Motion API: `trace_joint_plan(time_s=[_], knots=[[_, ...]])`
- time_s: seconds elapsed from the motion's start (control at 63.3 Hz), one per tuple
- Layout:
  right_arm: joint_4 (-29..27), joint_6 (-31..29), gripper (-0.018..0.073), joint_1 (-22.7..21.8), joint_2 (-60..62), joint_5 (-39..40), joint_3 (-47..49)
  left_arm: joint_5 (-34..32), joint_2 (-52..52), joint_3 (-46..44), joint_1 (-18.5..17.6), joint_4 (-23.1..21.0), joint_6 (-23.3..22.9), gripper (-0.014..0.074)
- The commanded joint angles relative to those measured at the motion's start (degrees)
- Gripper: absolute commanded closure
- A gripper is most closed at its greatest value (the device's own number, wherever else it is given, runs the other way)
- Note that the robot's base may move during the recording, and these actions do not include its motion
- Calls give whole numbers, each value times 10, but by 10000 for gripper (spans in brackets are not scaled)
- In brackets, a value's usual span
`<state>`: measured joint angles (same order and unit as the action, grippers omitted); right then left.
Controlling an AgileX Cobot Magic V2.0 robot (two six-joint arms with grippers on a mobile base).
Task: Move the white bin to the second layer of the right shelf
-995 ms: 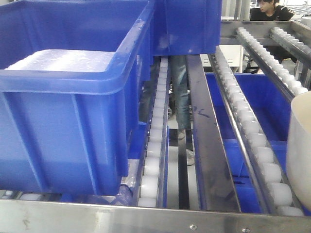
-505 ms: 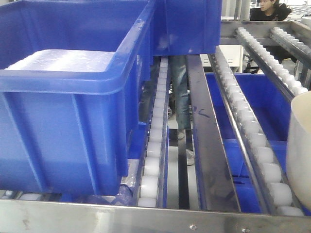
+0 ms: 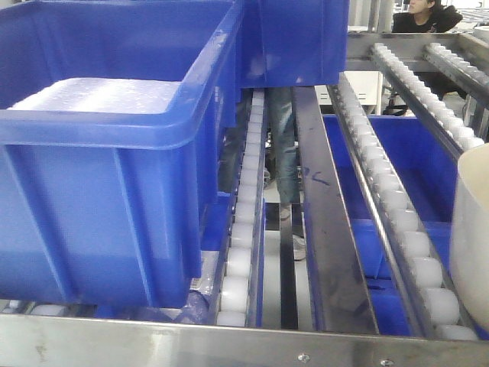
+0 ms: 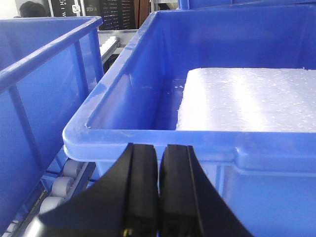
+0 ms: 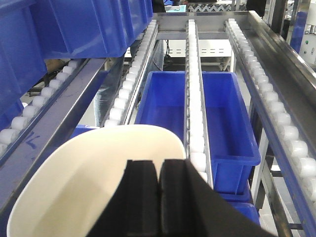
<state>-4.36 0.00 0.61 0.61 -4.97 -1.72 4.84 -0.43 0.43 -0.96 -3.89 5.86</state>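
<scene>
The white bin [image 5: 98, 173] is a glossy off-white tub that fills the lower left of the right wrist view. Its wall shows at the right edge of the front view [image 3: 474, 245], over the sloping roller rails [image 3: 397, 206] of the steel rack level. My right gripper [image 5: 159, 165] is shut over the bin's near side, and the fingers hide the rim there. My left gripper [image 4: 159, 148] is shut and empty, just in front of the rim of a blue crate [image 4: 197, 143].
The large blue crate [image 3: 99, 191] holds a white foam slab [image 3: 99, 95] and sits on the rollers at left. A flat steel front bar [image 3: 229, 344] runs along the bottom. Another blue crate [image 5: 222, 113] sits on the level below. A person [image 3: 424, 15] sits at the back.
The person at the back has shifted a little. The bin, the crates and both grippers have not visibly moved.
</scene>
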Motion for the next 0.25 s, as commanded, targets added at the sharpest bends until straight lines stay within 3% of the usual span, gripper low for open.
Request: trace_joint_plan(time_s=[0.0, 0.237], knots=[[0, 0, 505, -2, 11, 46, 9, -48, -8, 21, -2, -3, -1, 512], [0, 0, 505, -2, 11, 45, 9, -48, -8, 21, -2, -3, -1, 512]])
